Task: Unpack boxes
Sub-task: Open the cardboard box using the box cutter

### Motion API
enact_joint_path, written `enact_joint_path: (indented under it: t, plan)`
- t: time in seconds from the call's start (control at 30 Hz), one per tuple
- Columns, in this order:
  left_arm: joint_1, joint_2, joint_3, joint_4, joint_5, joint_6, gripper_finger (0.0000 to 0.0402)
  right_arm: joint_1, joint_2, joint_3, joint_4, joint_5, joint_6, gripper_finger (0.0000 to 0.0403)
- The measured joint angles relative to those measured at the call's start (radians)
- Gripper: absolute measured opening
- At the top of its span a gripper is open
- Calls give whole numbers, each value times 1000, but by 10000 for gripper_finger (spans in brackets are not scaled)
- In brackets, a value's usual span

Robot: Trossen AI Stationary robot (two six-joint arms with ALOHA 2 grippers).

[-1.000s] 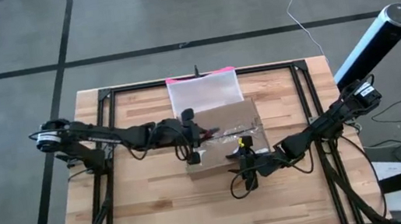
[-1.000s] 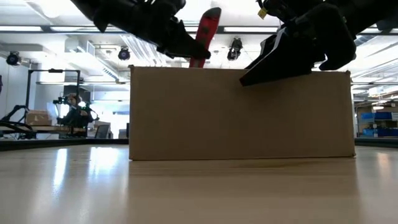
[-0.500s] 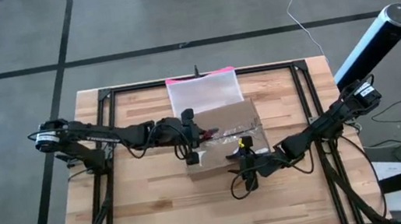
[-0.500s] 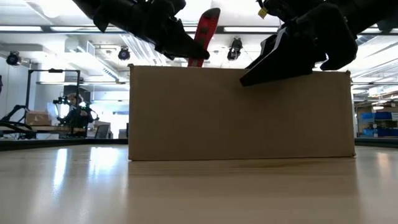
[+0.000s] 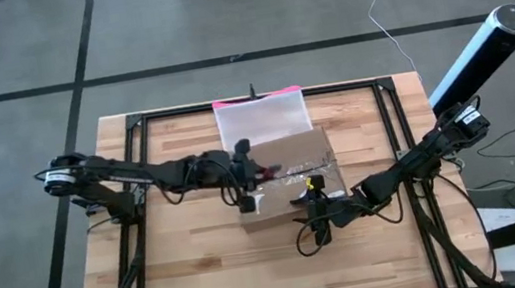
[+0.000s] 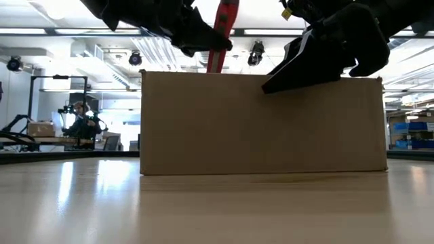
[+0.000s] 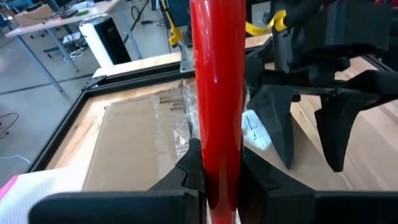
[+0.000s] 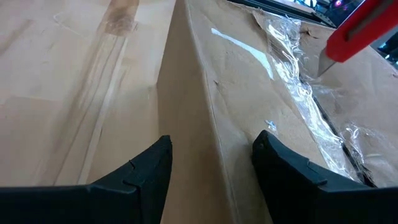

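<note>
The brown cardboard box (image 5: pixel 288 178) stands on the table's middle, with crinkled clear tape (image 8: pixel 292 68) along its top seam and a white label (image 7: pixel 255 130). My left gripper (image 5: pixel 254 175) hovers over the box's left part, shut on a red cutter (image 7: pixel 217 81) whose tip (image 8: pixel 345 37) hangs just above the tape. My right gripper (image 8: pixel 211 165) is open at the box's near top edge (image 8: pixel 202 106), one finger in front of the near wall and one over the top. I cannot tell whether they touch it. A pink-edged translucent pouch (image 5: pixel 262 118) lies flat behind the box. My left gripper pinches the red cutter's handle (image 7: pixel 217 158) between its two fingers (image 7: pixel 186 174), which lie across the handle. The cutter stands steeply (image 6: pixel 224 34), its blade end pointing down at the box's top. I cannot tell whether the blade touches the tape.
A black metal frame (image 5: pixel 134 126) runs around the tabletop. A white and black cylinder (image 5: pixel 482 50) stands beyond the table's far right corner. Bare wood lies toward the table's near edge (image 5: pixel 256 275).
My left gripper has tipped the red cutter from a slant to nearly upright above the box's top; its upper end has risen. The box and my right gripper have kept still.
</note>
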Motion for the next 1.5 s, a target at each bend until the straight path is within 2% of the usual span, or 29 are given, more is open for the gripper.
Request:
enact_joint_path:
  t: [0.47, 1.0, 1.5]
  plan:
    - [15, 54, 0, 26, 1, -1, 35, 0, 0, 0, 3, 2, 0, 199]
    - [27, 55, 0, 23, -3, 9, 35, 0, 1, -1, 8, 3, 5, 199]
    - [27, 50, 0, -105, -3, -33, 35, -1, 2, -1, 11, 1, 1, 199]
